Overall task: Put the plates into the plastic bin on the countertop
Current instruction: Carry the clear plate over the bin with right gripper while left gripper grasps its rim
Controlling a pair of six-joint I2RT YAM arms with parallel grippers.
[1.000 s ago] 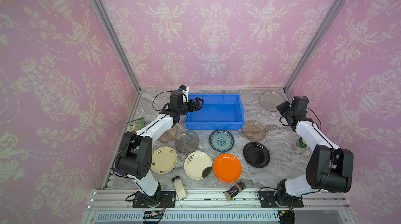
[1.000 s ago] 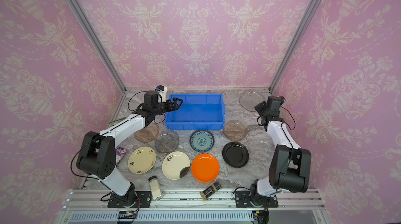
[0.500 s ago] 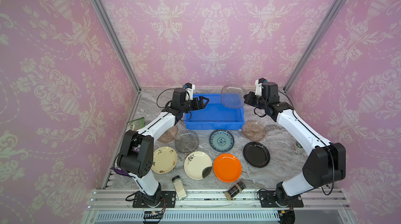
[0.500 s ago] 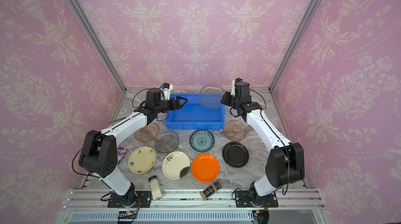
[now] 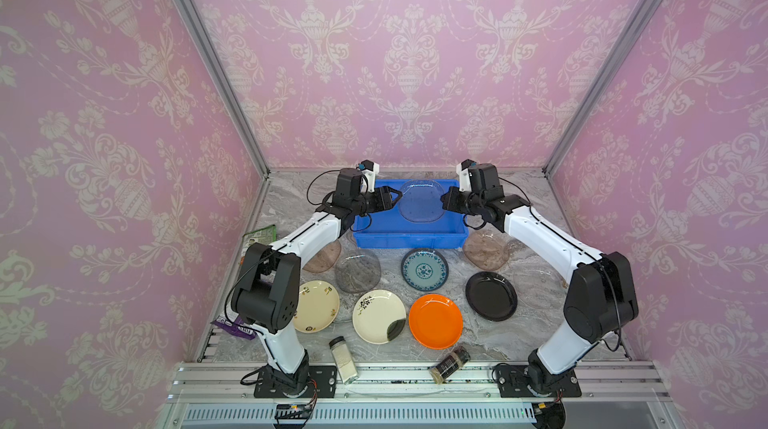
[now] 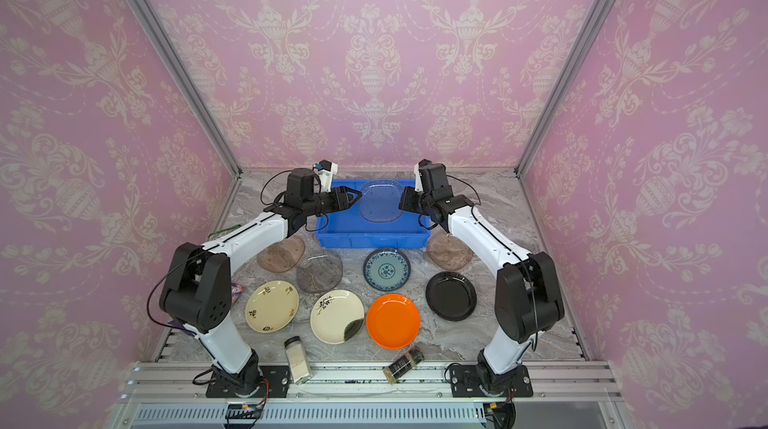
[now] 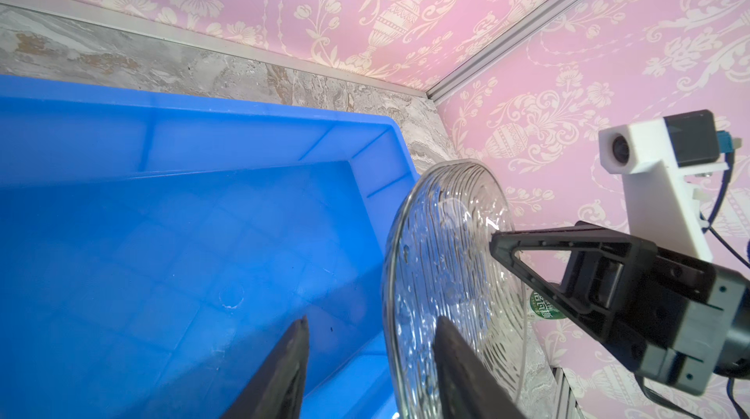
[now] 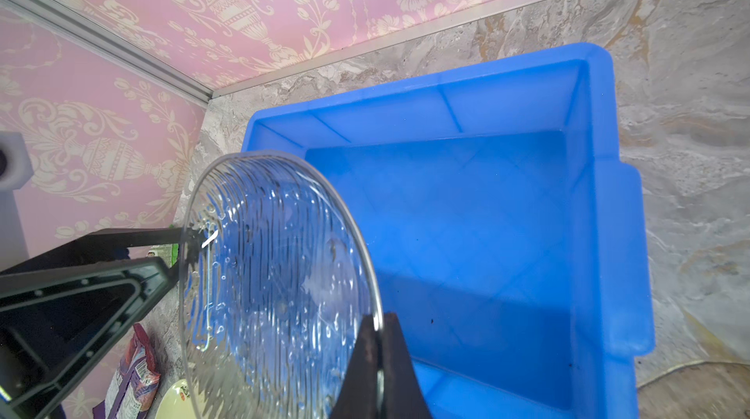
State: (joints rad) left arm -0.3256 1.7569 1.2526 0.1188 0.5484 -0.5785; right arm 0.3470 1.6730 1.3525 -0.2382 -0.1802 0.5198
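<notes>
- right pincer is clamped shut on the rim of the clear plate. The right wrist view shows its fingers pinching the glass edge.
- from that pincer the plate sits at 9 o'clock in both top views. It's tipped up on edge, not flat, with its face toward the camera.
- left pincer is at the opposite rim, so for it the plate is at 3 o'clock. Its jaws are about half open around the rim with a gap showing, so I'd say it's gripping nothing.
- so the plate spans 9-to-3 between the two pincers, same way as the bin's long side. Only the right arm actually has it.
- bin is right underneath, nothing in it that I can see. Can't tell if the plate's low edge touches the floor of it.
- my guess: the tilt is the thing to watch, since it needs laying down flat before letting go.
- further out, at 6 o'clock from the bin, the orange plate and the others lie on the table.
</notes>
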